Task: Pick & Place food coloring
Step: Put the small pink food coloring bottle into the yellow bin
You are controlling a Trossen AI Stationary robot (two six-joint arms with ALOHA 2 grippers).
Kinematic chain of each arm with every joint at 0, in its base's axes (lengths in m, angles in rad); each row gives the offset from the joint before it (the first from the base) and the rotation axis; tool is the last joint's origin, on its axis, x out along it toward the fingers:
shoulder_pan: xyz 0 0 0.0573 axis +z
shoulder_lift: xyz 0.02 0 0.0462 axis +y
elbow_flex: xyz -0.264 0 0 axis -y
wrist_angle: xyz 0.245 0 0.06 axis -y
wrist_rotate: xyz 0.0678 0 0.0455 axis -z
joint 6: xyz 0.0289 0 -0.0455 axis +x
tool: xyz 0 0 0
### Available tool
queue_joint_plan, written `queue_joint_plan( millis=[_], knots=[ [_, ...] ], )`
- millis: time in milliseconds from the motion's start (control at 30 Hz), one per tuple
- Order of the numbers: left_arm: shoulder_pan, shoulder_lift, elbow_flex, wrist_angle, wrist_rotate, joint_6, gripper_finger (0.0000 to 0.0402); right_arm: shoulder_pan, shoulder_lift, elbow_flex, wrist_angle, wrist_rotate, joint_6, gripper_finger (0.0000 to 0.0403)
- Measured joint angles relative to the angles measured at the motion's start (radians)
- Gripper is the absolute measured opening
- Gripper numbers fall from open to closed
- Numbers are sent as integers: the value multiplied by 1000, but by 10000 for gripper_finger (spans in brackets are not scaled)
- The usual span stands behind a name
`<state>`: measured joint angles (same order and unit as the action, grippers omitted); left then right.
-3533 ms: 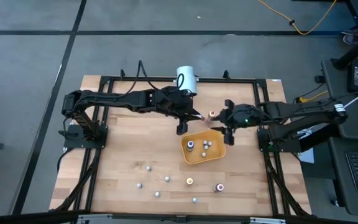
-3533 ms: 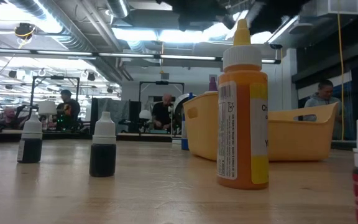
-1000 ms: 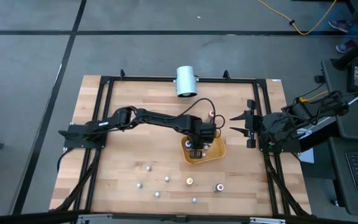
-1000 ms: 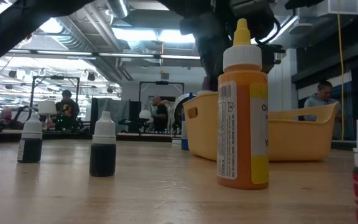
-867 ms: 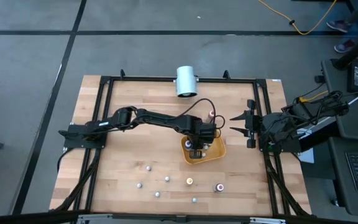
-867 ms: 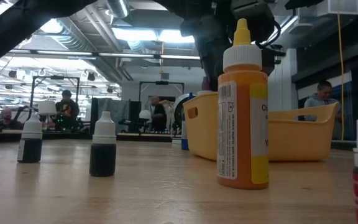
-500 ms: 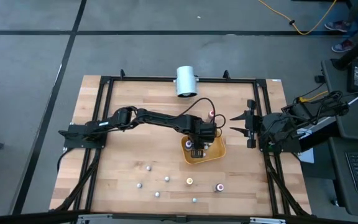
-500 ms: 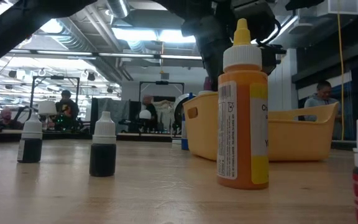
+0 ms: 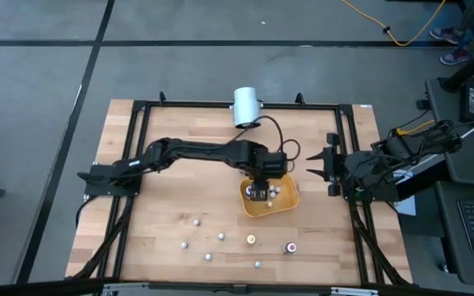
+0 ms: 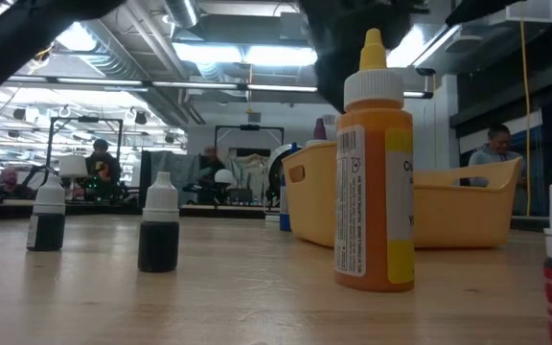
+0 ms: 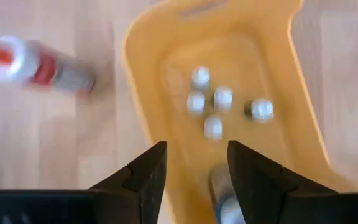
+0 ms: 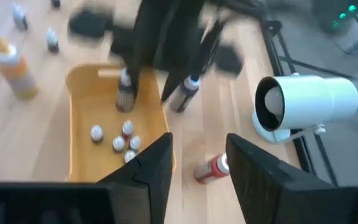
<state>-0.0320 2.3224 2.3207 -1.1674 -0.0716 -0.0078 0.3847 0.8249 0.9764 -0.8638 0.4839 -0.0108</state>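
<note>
My left gripper hangs open over the orange-yellow tray. In the left wrist view its fingers stand apart above the tray's floor. Several white-capped food coloring bottles lie on that floor, and one grey-bodied bottle stands just below the fingers, apart from them. More small bottles stand scattered on the table's near part. A big orange bottle stands close to the low camera. My right gripper waits open at the table's right edge.
A red-capped bottle stands upright on the wood just beyond the tray. A blue-capped bottle stands beside the tray's far wall. The white cylinder sits at the far edge. Black frame rails border the table.
My left gripper has come down over the tray and drawn slightly toward the near edge; in the low view it has moved down, further into the picture. The tray and the bottles on the table have stayed in place.
</note>
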Motion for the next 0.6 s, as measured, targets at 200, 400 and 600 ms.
queue_joint_plan(
  millis=[200,400,600],
  knots=[
    [-24,-126,1,-59,-47,-119,158,0,1,0,-10,-97,-47,152],
    [-94,-223,-6,-79,-203,-142,150,-1,29,-1,17,-181,-77,152],
    [-150,-357,-165,-139,-303,-211,148,0,128,-1,65,-391,-163,151]
  ],
)
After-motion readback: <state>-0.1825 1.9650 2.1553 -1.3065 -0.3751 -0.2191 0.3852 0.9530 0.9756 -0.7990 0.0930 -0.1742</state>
